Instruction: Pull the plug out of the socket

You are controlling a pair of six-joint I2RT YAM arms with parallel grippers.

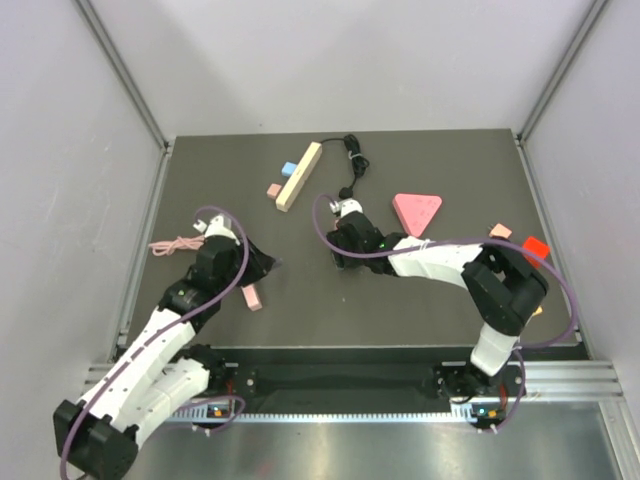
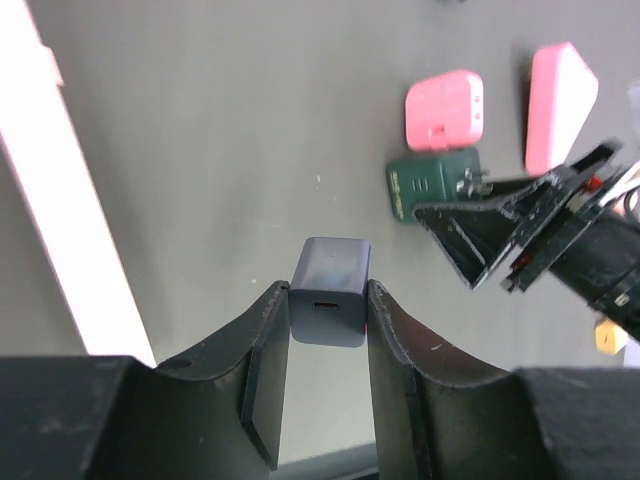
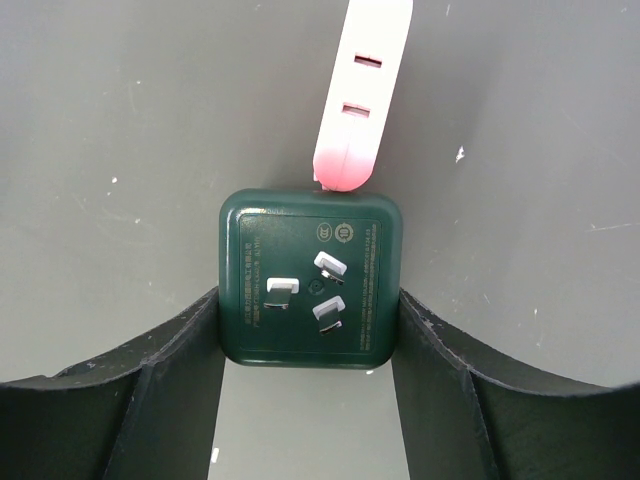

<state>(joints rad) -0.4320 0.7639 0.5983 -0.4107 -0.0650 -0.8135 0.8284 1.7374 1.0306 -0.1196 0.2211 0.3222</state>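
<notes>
Plug, a small grey charger block, sits clamped between the left fingers, which close snugly on its two sides above the dark desk. It is clear of the socket, a dark green square block with three metal prongs on its face, which the right fingers grip on both sides, spread about halfway. The two stand near each other but apart, at mid-desk. A pink block and a pink triangle lie beyond the socket.
</notes>
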